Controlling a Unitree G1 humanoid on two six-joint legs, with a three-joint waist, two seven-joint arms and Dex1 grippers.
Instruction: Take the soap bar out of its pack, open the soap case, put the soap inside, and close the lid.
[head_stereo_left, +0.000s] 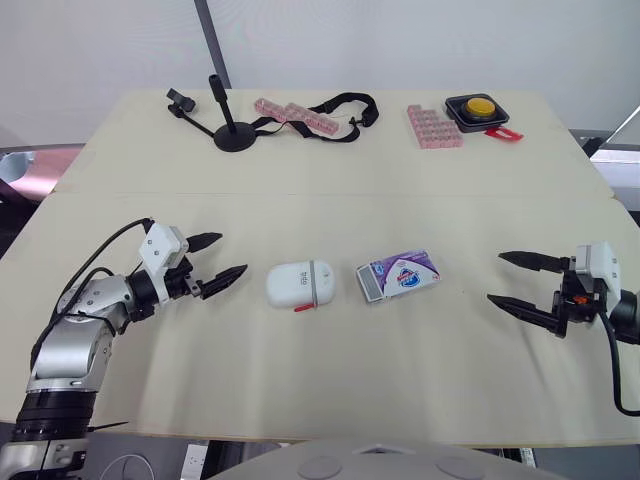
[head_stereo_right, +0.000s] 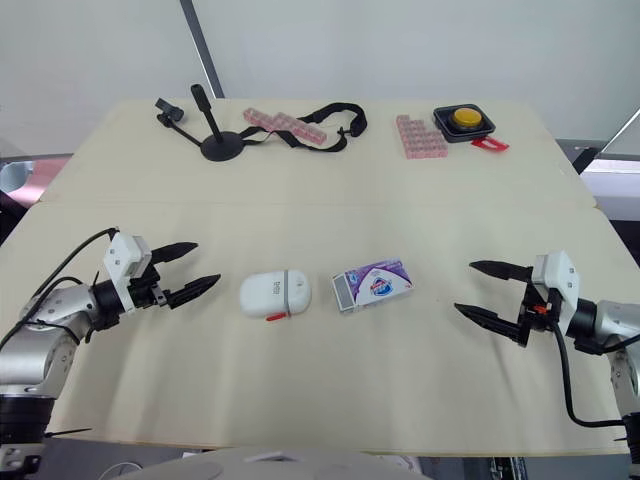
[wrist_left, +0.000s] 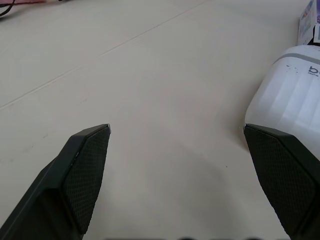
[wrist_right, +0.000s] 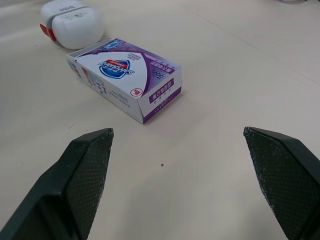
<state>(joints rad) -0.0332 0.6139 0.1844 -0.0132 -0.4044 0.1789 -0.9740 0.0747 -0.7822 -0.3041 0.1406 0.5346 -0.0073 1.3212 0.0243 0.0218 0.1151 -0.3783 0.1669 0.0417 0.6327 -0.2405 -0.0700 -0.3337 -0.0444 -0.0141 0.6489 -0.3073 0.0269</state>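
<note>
Soap pack (head_stereo_left: 398, 275) and closed soap case (head_stereo_left: 299, 284) side by side on table (head_stereo_left: 320, 390), between spread left end effector (head_stereo_left: 217, 262) and spread right end effector (head_stereo_left: 515, 281), both empty

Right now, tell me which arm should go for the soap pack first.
Right, probably. The soap pack lies nearer the open right gripper, with bare table between them; the soap case sits between the pack and the left gripper.

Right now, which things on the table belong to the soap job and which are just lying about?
Job: purple-and-white cardboard soap pack; white oval plastic soap case.
Lying about: black stand; black strap; pink block strips; yellow button in black box.
</note>
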